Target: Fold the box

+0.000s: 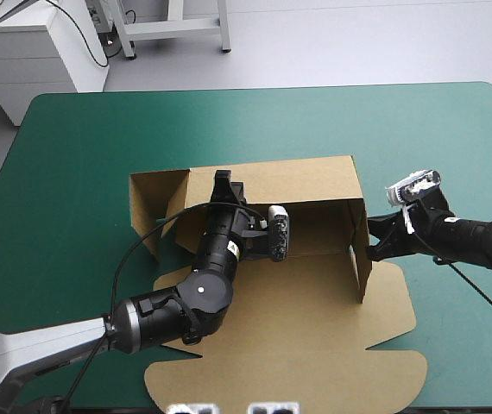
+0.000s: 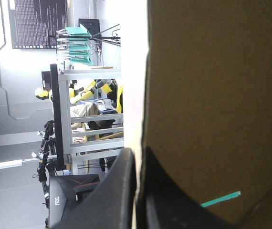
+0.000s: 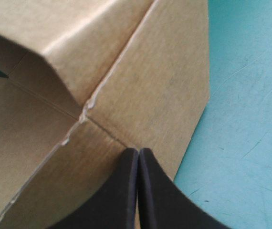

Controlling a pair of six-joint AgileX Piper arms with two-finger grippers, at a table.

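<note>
Box (image 1: 315,328) mid-tabletop (image 1: 73,172), brown board half raised: back wall (image 1: 298,179) and right wall (image 1: 360,250) upright, broad panel flat on box's near side. Left claw (image 1: 222,183) (image 2: 138,151) over box's back wall, toward box's left end, black fingers nearly together, clamped on board. Right claw (image 1: 372,250) (image 3: 138,151) at outer side of box's right wall, fingers pressed together in one point, holding no board.

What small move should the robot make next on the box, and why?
Probably the right gripper should fold the right wall's front flap inward while the left gripper keeps holding the back wall. On the box, the back wall and the right wall already stand, with the right gripper shut against the right wall, but the right wall's front flap is not yet folded in.
</note>
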